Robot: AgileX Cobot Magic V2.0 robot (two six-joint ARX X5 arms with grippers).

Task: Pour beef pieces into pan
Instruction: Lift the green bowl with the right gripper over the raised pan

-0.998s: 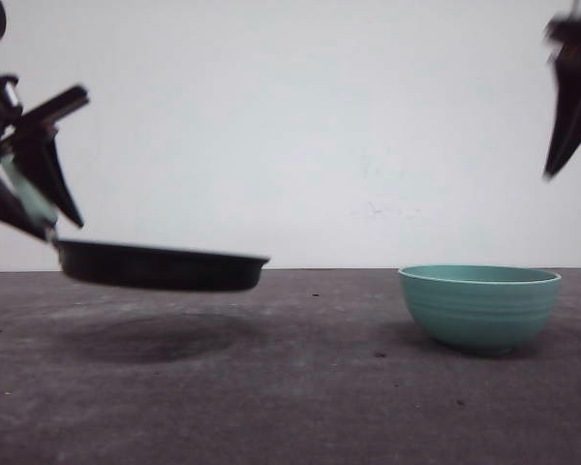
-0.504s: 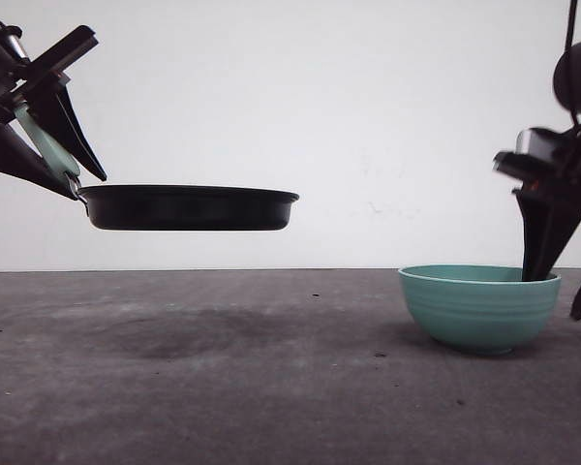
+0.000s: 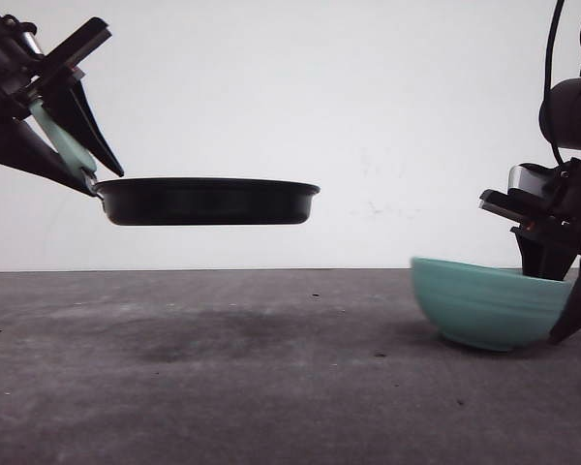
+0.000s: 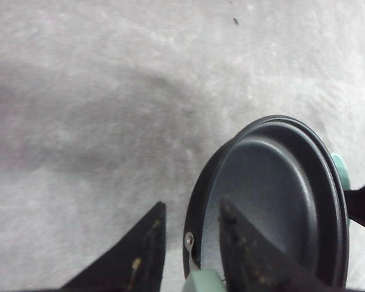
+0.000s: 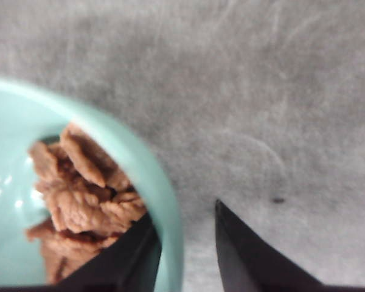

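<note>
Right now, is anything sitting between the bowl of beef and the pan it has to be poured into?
Nothing visible does. The bowl, tilted in the right gripper, holds the beef pieces. The pan hangs level in the left gripper, with open air and bare table between them.

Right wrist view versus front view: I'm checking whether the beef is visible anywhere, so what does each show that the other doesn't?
Right wrist alone: the beef heaped inside the bowl, one finger of the right hand inside its rim, the other outside. Front alone: the pan held in the air by the left hand, and the bowl's tilted outer wall hiding its contents. Shared: the bowl, the right hand at its rim, the grey table.
</note>
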